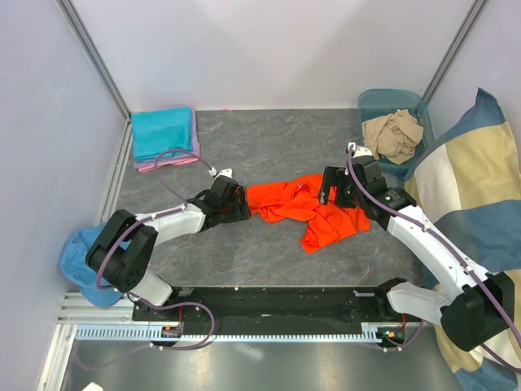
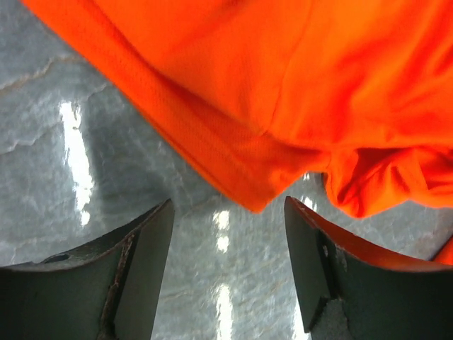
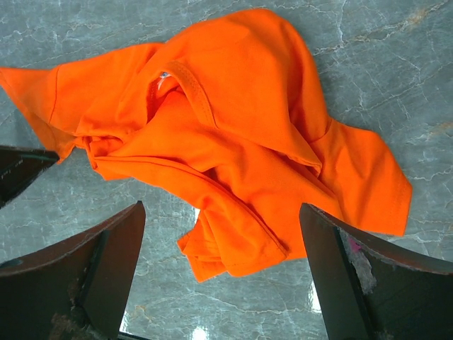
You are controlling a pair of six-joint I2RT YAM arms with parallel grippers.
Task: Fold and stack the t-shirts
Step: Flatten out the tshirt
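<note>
Near left edge: blue cloth bunched by left arm base. Far left on table: folded teal tee atop pink-lilac tee, only edges of latter showing. Left of ctr: left hand low, jaws well apart, gripping nothing; hem corner of orange tee just beyond fingertips, not pinched. Ctr: orange tee crumpled, unfolded, neck opening facing up. Right of ctr: right hand over tee's far edge, jaws wide apart, gripping nothing. Far right: beige tees bunched in blue bin; blue-and-beige cushion at right edge.
</note>
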